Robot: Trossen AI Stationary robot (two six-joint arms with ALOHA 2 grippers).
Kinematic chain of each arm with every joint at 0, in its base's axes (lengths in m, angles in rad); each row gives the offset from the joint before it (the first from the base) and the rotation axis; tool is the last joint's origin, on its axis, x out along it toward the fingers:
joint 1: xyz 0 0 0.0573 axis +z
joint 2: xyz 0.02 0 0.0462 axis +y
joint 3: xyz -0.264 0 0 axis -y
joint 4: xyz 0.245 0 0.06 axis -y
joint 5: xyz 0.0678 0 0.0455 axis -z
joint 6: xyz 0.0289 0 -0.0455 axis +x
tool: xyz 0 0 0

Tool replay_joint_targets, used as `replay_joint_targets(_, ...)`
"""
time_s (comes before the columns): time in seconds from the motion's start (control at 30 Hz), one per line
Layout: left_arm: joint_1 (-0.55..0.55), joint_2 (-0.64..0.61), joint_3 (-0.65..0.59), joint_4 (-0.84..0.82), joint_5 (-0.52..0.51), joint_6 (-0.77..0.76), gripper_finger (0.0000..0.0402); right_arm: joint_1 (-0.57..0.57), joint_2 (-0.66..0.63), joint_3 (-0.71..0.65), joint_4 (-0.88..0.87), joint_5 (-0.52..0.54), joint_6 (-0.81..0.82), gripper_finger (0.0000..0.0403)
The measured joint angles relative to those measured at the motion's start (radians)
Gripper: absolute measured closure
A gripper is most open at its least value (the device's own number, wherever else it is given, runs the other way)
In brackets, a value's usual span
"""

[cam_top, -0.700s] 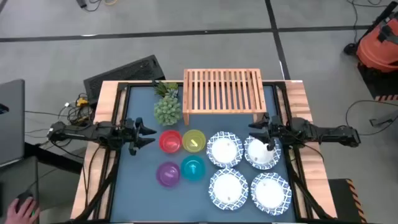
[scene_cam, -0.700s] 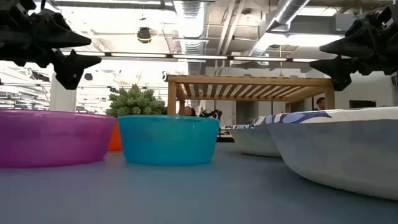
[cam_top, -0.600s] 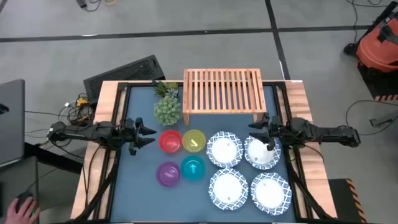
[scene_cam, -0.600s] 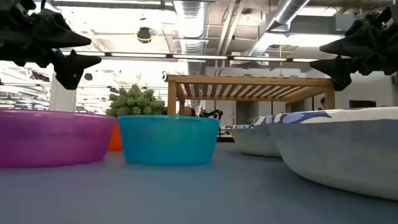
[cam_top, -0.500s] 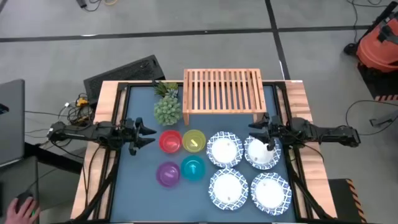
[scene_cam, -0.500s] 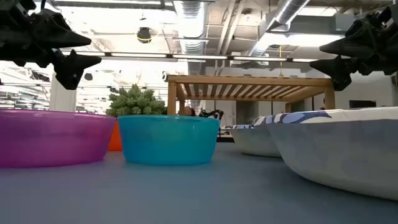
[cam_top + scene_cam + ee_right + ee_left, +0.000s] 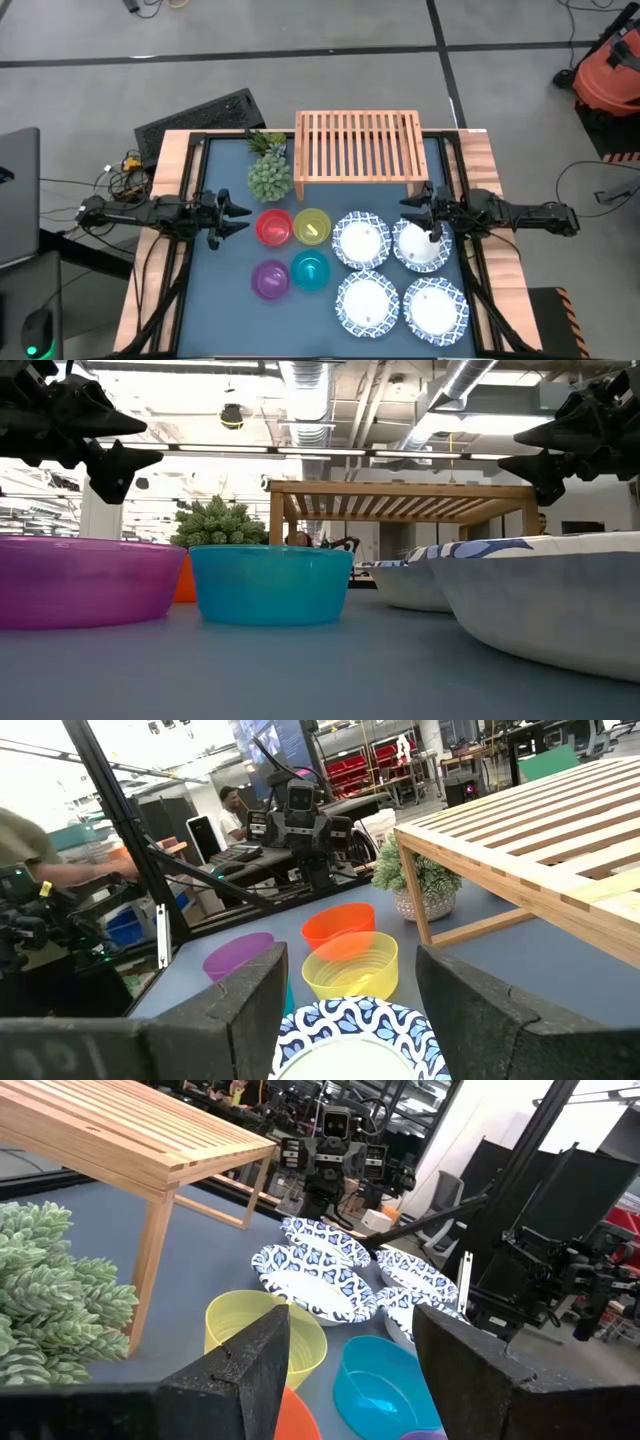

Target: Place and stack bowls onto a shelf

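A: You have the shelf [image 7: 358, 146] at the far edge of the tabletop [image 7: 225, 300], its slatted top bare. The plant [image 7: 268, 172] sits just beside its left legs.

B: And the bowls?

A: All on the tabletop, nearer than the shelf. Red bowl [image 7: 274, 228] and yellow bowl [image 7: 312, 227] are side by side, purple bowl [image 7: 271, 279] and teal bowl [image 7: 310, 269] just nearer. Four white bowls [image 7: 362, 241] fill the right half in a square, rims almost touching.

B: Where are your pincers?

A: Your left pincer [image 7: 243, 216] hangs above the left side, just left of the red bowl, fingers spread with nothing between them. Your right pincer [image 7: 408, 213] hovers over the far-right white bowl, near the shelf's right leg, also spread and holding nothing.

B: Room to move?

A: Bare tabletop runs along the near-left corner and in the strip between the shelf and the bowls. On the right, the white bowls sit close to the tabletop's right and near edges.
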State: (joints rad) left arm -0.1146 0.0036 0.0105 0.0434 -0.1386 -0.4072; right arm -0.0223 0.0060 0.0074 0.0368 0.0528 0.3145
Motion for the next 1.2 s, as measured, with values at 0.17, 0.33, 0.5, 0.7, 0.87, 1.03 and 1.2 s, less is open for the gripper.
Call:
replay_joint_targets(0.17,0.0,0.0,0.0,0.0,0.0,0.0,0.0205,0.0,0.0,0.0,0.0,0.0,0.0,0.0154)
replay_joint_targets(0.33,0.0,0.0,0.0,0.0,0.0,0.0,0.0205,0.0,0.0,0.0,0.0,0.0,0.0,0.0154)
replay_joint_targets(0.5,0.0,0.0,0.0,0.0,0.0,0.0,0.0205,0.0,0.0,0.0,0.0,0.0,0.0,0.0154)
replay_joint_targets(0.7,0.0,0.0,0.0,0.0,0.0,0.0,0.0205,0.0,0.0,0.0,0.0,0.0,0.0,0.0154)
replay_joint_targets(0.87,0.0,0.0,0.0,0.0,0.0,0.0,0.0205,0.0,0.0,0.0,0.0,0.0,0.0,0.0154)
replay_joint_targets(1.03,0.0,0.0,0.0,0.0,0.0,0.0,0.0205,0.0,0.0,0.0,0.0,0.0,0.0,0.0154)
replay_joint_targets(1.2,0.0,0.002,0.0,0.004,-0.029,-0.018,0.0205,0.0,0.0,0.0,0.0,0.0,0.0,0.0154)
